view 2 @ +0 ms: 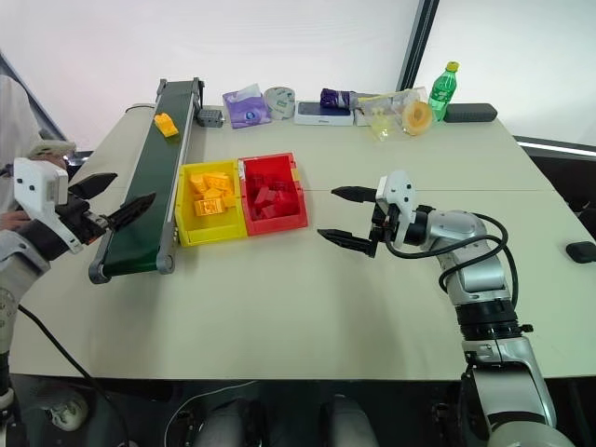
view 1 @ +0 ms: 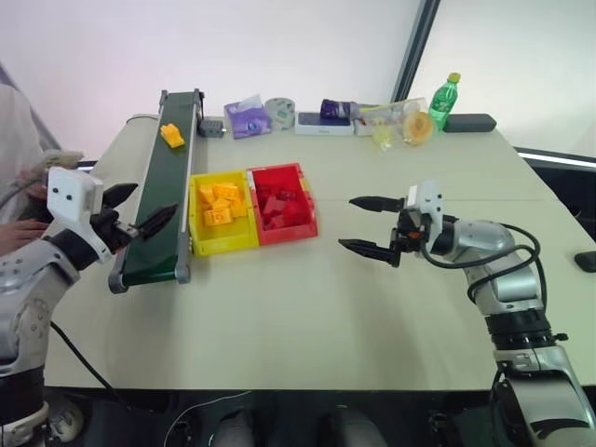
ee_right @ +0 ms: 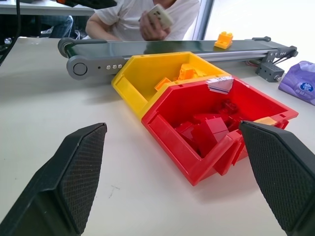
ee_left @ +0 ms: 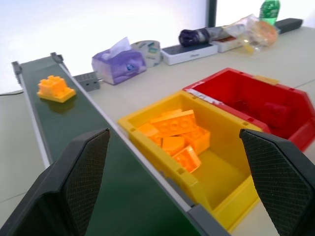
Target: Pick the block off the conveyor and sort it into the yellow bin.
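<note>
A small yellow-orange block [view 1: 172,135] lies on the far part of the dark green conveyor [view 1: 163,196]. My left gripper [view 1: 140,212] hovers open and empty over the conveyor's near end, well short of the block [ee_left: 55,88]. Right beside the belt stands the yellow bin [view 1: 196,244], which holds several orange bricks [ee_left: 177,132]. My right gripper [view 1: 374,225] hangs open and empty above the table, to the right of the bins, pointing at them.
A red bin [view 1: 312,222] with red bricks is joined to the yellow one. A tissue pack [view 1: 247,117], tape roll [view 1: 279,112], boxes, bags and a green bottle [view 1: 443,101] line the table's far edge. A person [ee_right: 142,17] sits behind the conveyor.
</note>
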`<action>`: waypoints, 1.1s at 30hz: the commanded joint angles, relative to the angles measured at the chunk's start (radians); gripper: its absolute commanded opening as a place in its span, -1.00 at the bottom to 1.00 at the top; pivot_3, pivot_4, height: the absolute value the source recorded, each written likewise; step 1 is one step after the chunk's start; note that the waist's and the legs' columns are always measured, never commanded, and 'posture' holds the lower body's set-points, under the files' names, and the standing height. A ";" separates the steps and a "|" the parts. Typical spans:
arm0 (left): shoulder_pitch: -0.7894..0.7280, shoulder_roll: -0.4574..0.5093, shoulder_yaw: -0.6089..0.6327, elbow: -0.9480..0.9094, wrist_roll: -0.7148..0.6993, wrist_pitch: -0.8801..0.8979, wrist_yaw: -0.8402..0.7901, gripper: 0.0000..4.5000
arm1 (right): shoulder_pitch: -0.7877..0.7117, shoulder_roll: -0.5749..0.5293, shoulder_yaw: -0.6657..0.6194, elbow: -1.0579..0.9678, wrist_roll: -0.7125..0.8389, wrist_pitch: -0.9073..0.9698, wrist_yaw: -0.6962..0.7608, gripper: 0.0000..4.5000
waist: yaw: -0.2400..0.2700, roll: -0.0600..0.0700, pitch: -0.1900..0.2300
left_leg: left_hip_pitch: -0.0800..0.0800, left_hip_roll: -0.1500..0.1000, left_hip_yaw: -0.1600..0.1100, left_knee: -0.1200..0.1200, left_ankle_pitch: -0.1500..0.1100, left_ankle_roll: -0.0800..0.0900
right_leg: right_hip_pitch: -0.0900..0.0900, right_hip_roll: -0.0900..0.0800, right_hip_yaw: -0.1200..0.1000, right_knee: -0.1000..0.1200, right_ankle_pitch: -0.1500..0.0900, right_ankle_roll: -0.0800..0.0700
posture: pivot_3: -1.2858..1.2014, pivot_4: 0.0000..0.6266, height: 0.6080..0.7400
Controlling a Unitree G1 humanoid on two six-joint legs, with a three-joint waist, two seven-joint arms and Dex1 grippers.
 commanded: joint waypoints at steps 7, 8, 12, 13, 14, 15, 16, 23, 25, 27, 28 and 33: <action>0.059 -0.009 0.079 -0.088 -0.053 0.030 0.046 0.98 | -0.003 0.002 -0.010 -0.033 0.011 -0.013 0.002 1.00 | 0.000 0.000 0.000 | 0.000 0.000 0.000 0.000 0.000 0.000 | 0.000 0.000 0.000 0.000 0.000 0.000 | 0.03 -0.52 1.00; 0.063 -0.012 0.088 -0.089 -0.060 0.037 0.055 0.98 | -0.004 0.003 -0.009 -0.031 0.011 -0.014 0.003 1.00 | 0.000 0.000 0.000 | 0.000 0.000 0.000 0.000 0.000 0.000 | 0.000 0.000 0.000 0.000 0.000 0.000 | 0.03 -0.52 1.00; 0.097 -0.014 0.106 -0.091 -0.078 0.116 0.103 0.98 | -0.007 0.006 -0.007 -0.025 0.010 -0.016 0.004 1.00 | 0.000 0.000 0.000 | 0.000 0.000 0.000 0.000 0.000 0.000 | 0.000 0.000 0.000 0.000 0.000 0.000 | 0.03 -0.52 1.00; 0.108 -0.009 0.100 -0.093 -0.067 0.123 0.109 0.98 | -0.007 0.006 -0.006 -0.025 0.009 -0.017 0.004 1.00 | 0.000 0.000 0.000 | 0.000 0.000 0.000 0.000 0.000 0.000 | 0.000 0.000 0.000 0.000 0.000 0.000 | 0.03 -0.52 1.00; 0.119 -0.014 0.102 -0.105 -0.079 0.138 0.112 0.98 | -0.006 0.008 -0.005 -0.025 0.009 -0.017 0.005 1.00 | 0.000 0.000 0.000 | 0.000 0.000 0.000 0.000 0.000 0.000 | 0.000 0.000 0.000 0.000 0.000 0.000 | 0.03 -0.52 1.00; 0.126 -0.017 0.106 -0.115 -0.090 0.149 0.114 0.98 | -0.005 0.008 -0.005 -0.027 0.010 -0.016 0.004 1.00 | -0.001 0.000 0.000 | 0.000 0.000 0.000 0.000 0.000 0.000 | 0.000 0.000 0.000 0.000 0.000 0.000 | 0.03 -0.52 1.00; 0.132 -0.020 0.106 -0.128 -0.089 0.144 0.115 0.98 | -0.005 0.009 -0.004 -0.025 0.010 -0.017 0.005 1.00 | 0.000 0.000 0.000 | 0.000 0.000 0.000 0.000 0.000 0.000 | 0.000 0.000 0.000 0.000 0.000 0.000 | 0.03 -0.52 1.00; 0.137 -0.025 0.129 -0.157 -0.113 0.160 0.138 0.98 | -0.001 0.007 -0.006 -0.024 0.011 -0.014 0.010 1.00 | 0.000 0.000 0.000 | 0.000 0.000 0.000 0.000 0.000 0.000 | 0.000 0.000 0.000 0.000 0.000 0.000 | 0.03 -0.52 1.00; 0.138 -0.025 0.128 -0.164 -0.116 0.164 0.143 0.98 | -0.001 0.009 -0.005 -0.024 0.012 -0.013 0.010 1.00 | 0.000 0.000 0.000 | 0.000 0.000 0.000 0.000 0.000 0.000 | 0.000 0.000 0.000 0.000 0.000 0.000 | 0.03 -0.52 1.00; 0.139 -0.023 0.129 -0.167 -0.118 0.177 0.150 0.98 | -0.003 0.010 -0.003 -0.023 0.011 -0.014 0.010 1.00 | 0.000 0.000 0.000 | 0.000 0.000 0.000 0.000 0.000 0.000 | 0.000 0.000 0.000 0.000 0.000 0.000 | 0.03 -0.52 1.00; 0.138 -0.026 0.130 -0.168 -0.118 0.176 0.155 0.98 | -0.004 0.011 -0.003 -0.023 0.011 -0.013 0.010 1.00 | 0.000 0.000 0.000 | 0.000 0.000 0.000 0.000 0.000 0.000 | 0.000 0.000 0.000 0.000 0.000 0.000 | 0.03 -0.52 1.00; 0.125 -0.041 0.116 -0.186 -0.097 0.194 0.226 0.98 | -0.004 0.012 -0.004 -0.020 0.012 -0.014 0.011 1.00 | 0.000 0.000 0.000 | 0.000 0.000 0.000 0.000 0.000 0.000 | 0.000 0.000 0.000 0.000 0.000 0.000 | 0.03 -0.52 1.00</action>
